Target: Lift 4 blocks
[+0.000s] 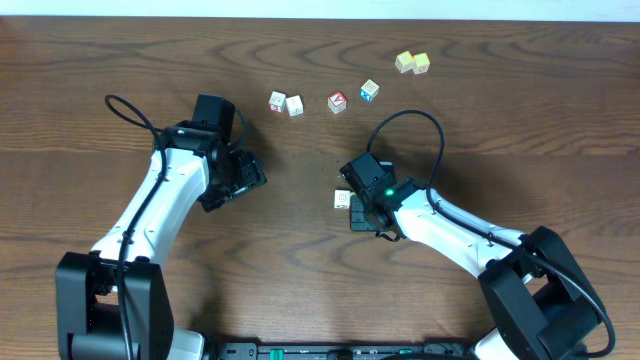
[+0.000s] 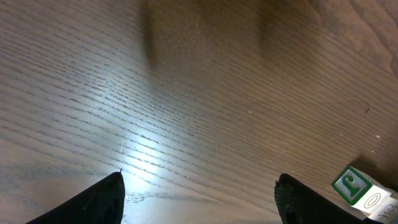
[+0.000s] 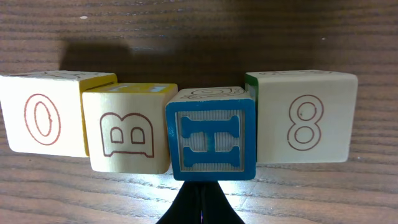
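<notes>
Wide-spread at the bottom edge of its view, the left claw [image 2: 199,190] hangs over the wood-grain bench [image 2: 186,93], a green-lettered block [image 2: 353,185] at lower right. Right claw [image 3: 194,208], pinched shut, faces a row across mid-frame: 0 block [image 3: 40,118], B block [image 3: 127,134], blue H block [image 3: 210,140], 8 block [image 3: 305,118].

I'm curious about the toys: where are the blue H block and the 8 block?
blue H block [image 3: 211,140]: right wrist view, centre of its H face.
8 block [image 3: 306,120]: right wrist view, middle of its front face.

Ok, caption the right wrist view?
Four blocks in a row, reading O, B, H, 8, beyond the shut right gripper.
</notes>
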Available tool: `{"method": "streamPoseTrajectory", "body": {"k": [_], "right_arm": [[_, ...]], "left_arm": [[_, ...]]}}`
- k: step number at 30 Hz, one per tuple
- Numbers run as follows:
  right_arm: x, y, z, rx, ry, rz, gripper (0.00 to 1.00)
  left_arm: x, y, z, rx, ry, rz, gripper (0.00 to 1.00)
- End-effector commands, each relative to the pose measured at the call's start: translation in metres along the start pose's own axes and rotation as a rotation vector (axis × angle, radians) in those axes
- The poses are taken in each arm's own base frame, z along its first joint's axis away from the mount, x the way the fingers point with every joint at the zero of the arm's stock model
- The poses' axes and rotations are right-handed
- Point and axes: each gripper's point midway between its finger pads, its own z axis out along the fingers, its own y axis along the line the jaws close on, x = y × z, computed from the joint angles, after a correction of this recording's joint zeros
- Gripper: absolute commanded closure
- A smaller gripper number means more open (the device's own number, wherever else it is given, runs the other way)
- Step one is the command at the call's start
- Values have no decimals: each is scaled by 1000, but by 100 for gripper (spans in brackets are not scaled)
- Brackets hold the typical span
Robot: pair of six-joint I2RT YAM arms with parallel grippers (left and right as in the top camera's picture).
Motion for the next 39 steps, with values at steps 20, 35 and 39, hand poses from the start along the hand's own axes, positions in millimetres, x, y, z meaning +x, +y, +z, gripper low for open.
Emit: {"method": "streamPoseTrajectory", "body": {"k": [20, 35, 39], "right_arm": [[-6, -4, 4, 9, -21, -22, 99], [-19, -2, -49, -23, -60, -8, 99], [-33, -20, -75, -47, -104, 17, 99]], "left_arm": [[-1, 3, 0, -11, -7, -7, 23], [-1, 3, 0, -11, -7, -7, 22], [-1, 3, 0, -11, -7, -7, 22]]}}
